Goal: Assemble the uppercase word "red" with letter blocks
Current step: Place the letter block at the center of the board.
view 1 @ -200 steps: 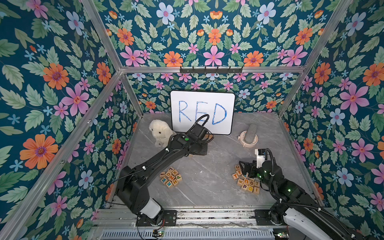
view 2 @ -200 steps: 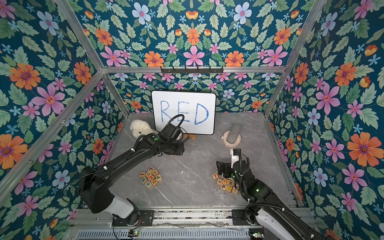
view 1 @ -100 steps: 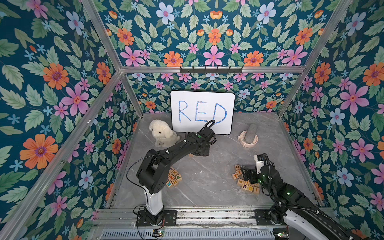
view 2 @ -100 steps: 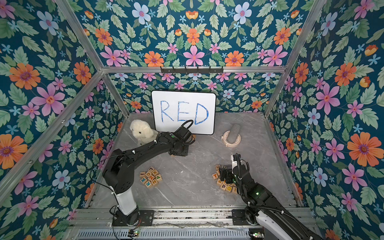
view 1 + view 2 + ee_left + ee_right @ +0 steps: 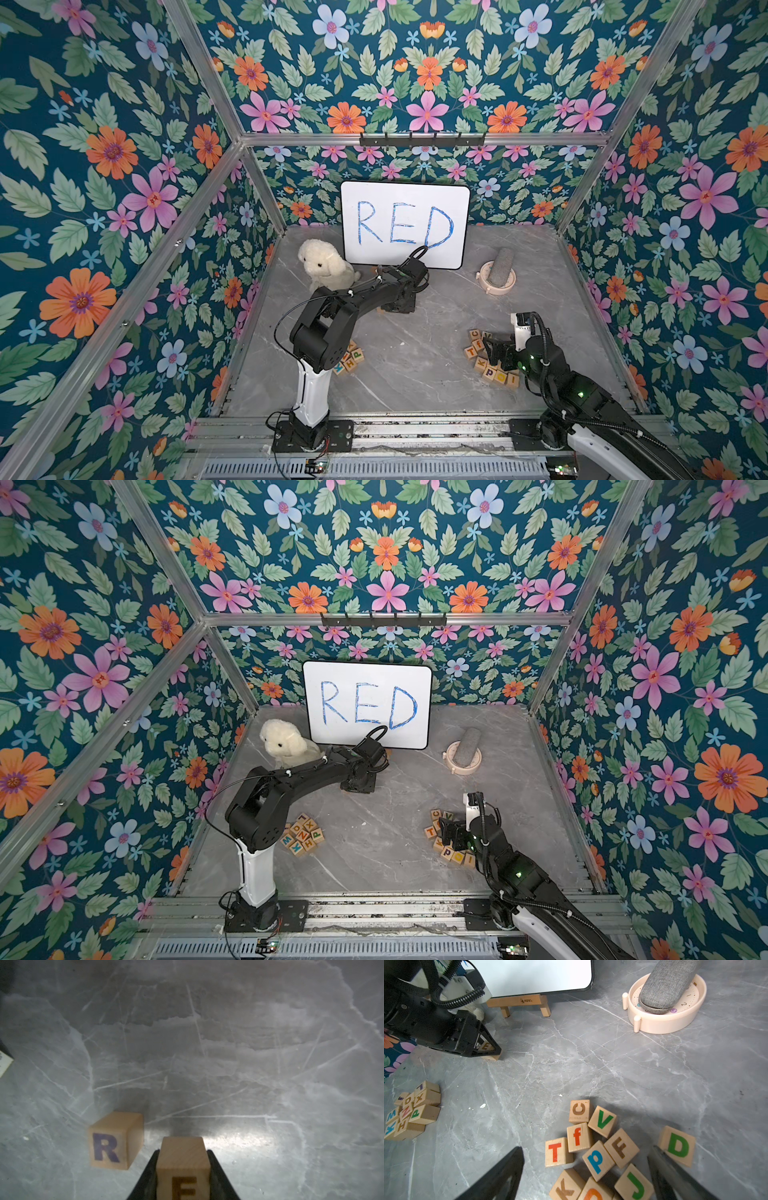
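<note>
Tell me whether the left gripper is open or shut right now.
Shut. In the left wrist view the left gripper clamps the pale wooden cube printed with an orange-brown E, a black jaw against each side.

whiteboard (image 5: pixel 405 224): RED (blue handwriting) | R block (image 5: pixel 116 1140) | E block (image 5: pixel 182 1165) | D block (image 5: pixel 677 1146)
</note>
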Available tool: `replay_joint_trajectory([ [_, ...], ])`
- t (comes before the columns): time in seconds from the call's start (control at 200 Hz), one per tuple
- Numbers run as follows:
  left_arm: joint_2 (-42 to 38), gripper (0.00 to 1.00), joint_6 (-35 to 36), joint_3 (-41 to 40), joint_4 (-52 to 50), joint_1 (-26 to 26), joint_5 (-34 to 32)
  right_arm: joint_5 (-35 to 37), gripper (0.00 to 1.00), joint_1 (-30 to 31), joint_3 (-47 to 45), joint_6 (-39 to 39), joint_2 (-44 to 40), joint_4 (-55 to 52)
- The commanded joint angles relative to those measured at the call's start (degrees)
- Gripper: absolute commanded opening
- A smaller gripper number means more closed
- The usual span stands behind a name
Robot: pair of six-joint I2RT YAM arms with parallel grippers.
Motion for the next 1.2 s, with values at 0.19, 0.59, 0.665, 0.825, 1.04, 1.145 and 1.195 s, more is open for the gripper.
replay_joint_trajectory([
  [0.19,0.25,0.00,0.26,-0.79,1.45,0.81,-0.67,0.68,0.94,0.09,-0.14,-0.27,0.00,1.24],
  [0.59,0.65,0.03,-0.69,-2.34,2.27,1.18,-0.65,0.70,0.94,0.09,-0.14,-0.21,0.12,1.42],
  [0.665,0.83,0.02,-0.79,-2.59,3.09,1.38,0.48,0.59,0.94,0.09,-0.15,-0.30,0.21,1.60],
  [0.825,1.14,0.03,-0.53,-2.16,3.21,1.59,0.07,0.53,0.94,0.09,-0.14,-0.24,0.31,1.46],
  [1.04,1.75,0.06,-0.43,-1.80,3.21,2.23,1.00,0.59,0.94,0.09,-0.12,-0.39,0.38,1.55],
  [1.145,1.60,0.08,-0.51,-2.09,3.57,2.24,1.92,0.59,0.94,0.08,-0.14,-0.39,0.39,1.55],
  [1.195,1.57,0.09,-0.56,-2.23,3.62,2.25,2.14,0.59,0.94,0.09,-0.14,-0.38,0.39,1.63],
])
